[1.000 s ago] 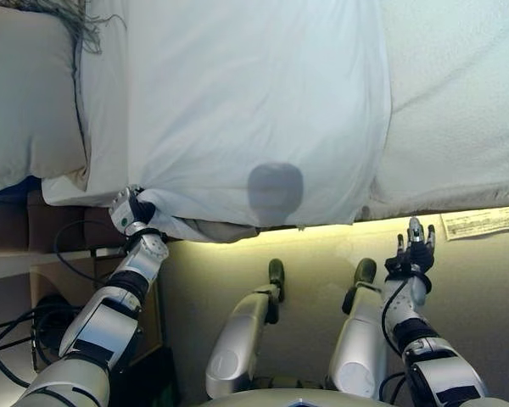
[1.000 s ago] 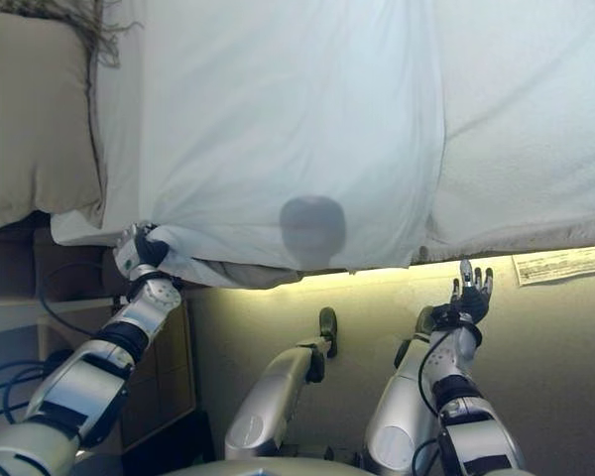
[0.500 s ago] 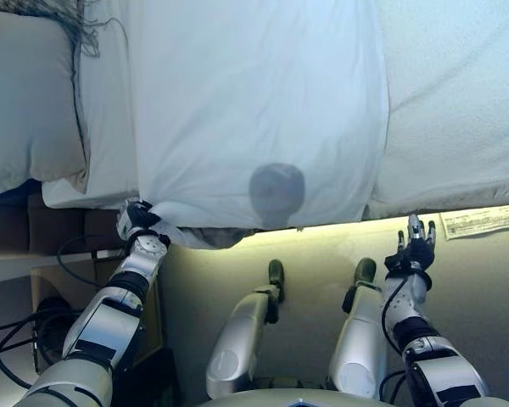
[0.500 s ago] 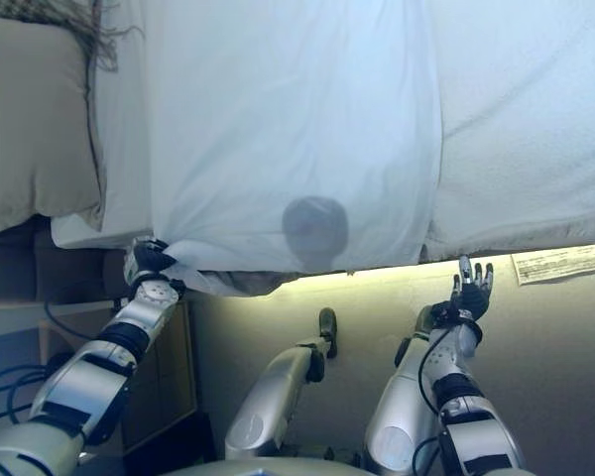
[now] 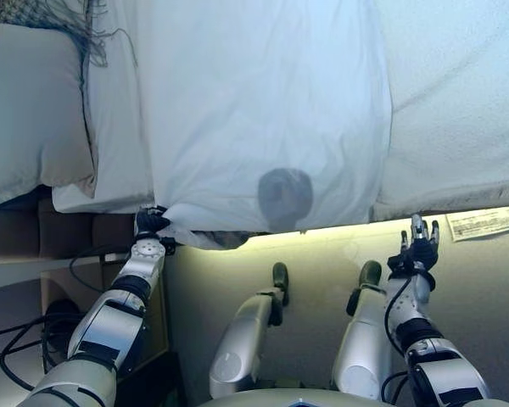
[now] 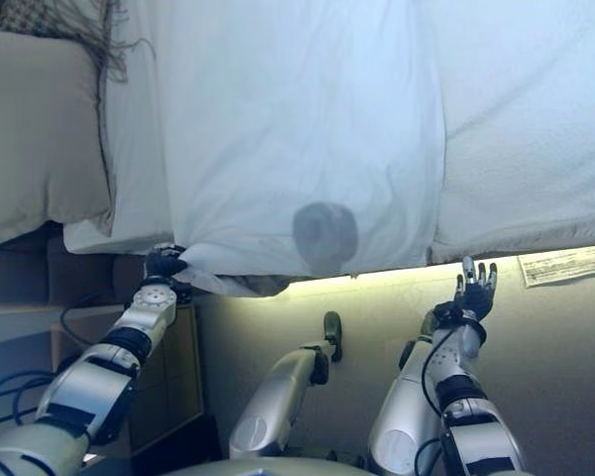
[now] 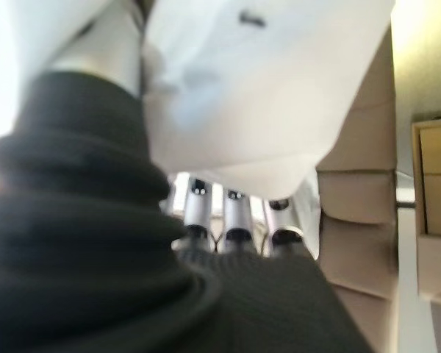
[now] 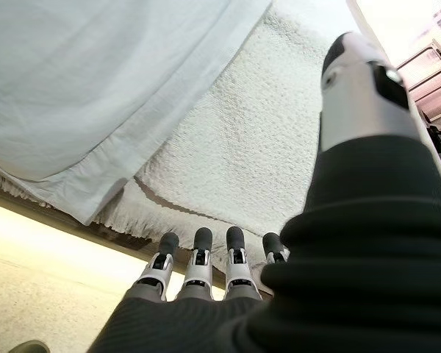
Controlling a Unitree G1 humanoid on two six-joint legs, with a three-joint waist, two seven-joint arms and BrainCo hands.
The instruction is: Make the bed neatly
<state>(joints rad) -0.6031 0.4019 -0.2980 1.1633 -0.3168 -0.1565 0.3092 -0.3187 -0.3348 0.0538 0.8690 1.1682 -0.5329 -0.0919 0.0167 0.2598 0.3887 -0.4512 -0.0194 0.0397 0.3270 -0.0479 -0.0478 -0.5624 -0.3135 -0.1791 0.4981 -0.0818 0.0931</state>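
At white sheet point(image 5: 263, 110) corner with my left hand point(image 5: 150, 225), fingers mostly open. Right hand point(image 5: 416, 251) open, empty. Sheet spread; edge untucked, pillow point(image 5: 30, 110) unstraightened.

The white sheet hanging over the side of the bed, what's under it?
Under the white sheet a textured white blanket shows to its right. The left hand is open at the sheet's corner. A darker layer peeks out below its hem; the mattress beneath is covered.
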